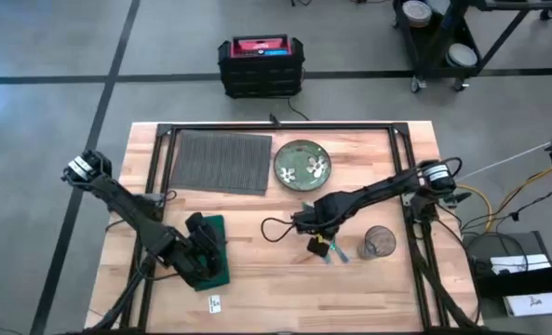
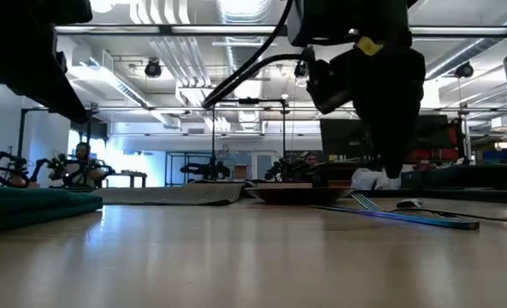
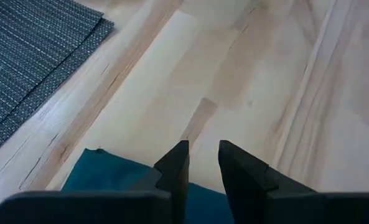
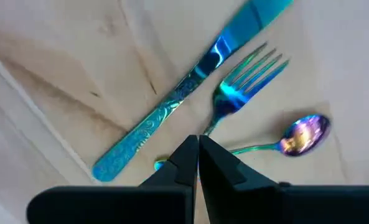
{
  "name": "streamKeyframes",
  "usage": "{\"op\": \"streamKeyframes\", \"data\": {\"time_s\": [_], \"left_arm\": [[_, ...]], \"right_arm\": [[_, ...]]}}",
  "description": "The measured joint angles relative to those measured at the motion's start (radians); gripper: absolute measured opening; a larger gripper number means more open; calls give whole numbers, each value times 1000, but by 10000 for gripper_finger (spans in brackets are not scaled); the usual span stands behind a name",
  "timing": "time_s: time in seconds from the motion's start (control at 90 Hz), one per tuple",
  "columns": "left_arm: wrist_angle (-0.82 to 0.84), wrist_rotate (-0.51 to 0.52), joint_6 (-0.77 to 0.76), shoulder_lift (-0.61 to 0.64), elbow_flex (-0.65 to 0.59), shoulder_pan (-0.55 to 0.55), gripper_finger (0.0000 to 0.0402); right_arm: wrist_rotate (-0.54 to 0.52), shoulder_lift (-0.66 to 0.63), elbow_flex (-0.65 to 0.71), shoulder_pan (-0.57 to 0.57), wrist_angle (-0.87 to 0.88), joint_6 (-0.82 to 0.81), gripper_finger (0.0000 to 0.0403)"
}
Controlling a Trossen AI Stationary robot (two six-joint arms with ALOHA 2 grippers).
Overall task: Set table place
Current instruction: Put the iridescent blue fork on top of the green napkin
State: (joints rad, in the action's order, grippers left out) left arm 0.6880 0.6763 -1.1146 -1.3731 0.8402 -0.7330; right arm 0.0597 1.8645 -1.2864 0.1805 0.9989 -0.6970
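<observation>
Sitting bare at the tabletop's (image 1: 257, 270) far edge, left of middle, the placemat (image 1: 221, 161) has the plate (image 1: 302, 163) just beside it, not yet on it. Right hand (image 4: 198, 149) hovers over the fork (image 4: 243, 84), fingers closed, gripping nothing; knife (image 4: 190, 87) and spoon (image 4: 299, 135) alongside. Left hand (image 3: 203, 163), slightly open and empty, is over the green napkin (image 3: 103, 174), well apart from the mat.

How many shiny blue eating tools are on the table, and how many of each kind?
Knife: 1
Fork: 1
Spoon: 1
Total: 3, lying together on the table just past the right claw, whose tips are shut.
</observation>
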Motion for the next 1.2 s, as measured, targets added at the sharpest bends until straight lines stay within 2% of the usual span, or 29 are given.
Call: {"op": "streamKeyframes", "data": {"time_s": [0.344, 0.7, 0.822, 1.022, 1.2], "left_arm": [[0, -9, 7, 0, 0, 0, 75], [0, -9, 7, 0, 0, 0, 75], [0, -8, 7, 0, 0, 0, 75], [1, -8, 7, 0, 0, 0, 75], [1, -8, 7, 0, 0, 0, 75]], "right_arm": [[-2, 22, 62, -2, -68, -31, 11], [2, 21, 63, -2, -69, -44, 116], [15, 20, 63, -2, -69, -48, 137], [57, 15, 63, -1, -71, -64, 143], [57, 13, 63, -1, -75, -75, 126]]}}
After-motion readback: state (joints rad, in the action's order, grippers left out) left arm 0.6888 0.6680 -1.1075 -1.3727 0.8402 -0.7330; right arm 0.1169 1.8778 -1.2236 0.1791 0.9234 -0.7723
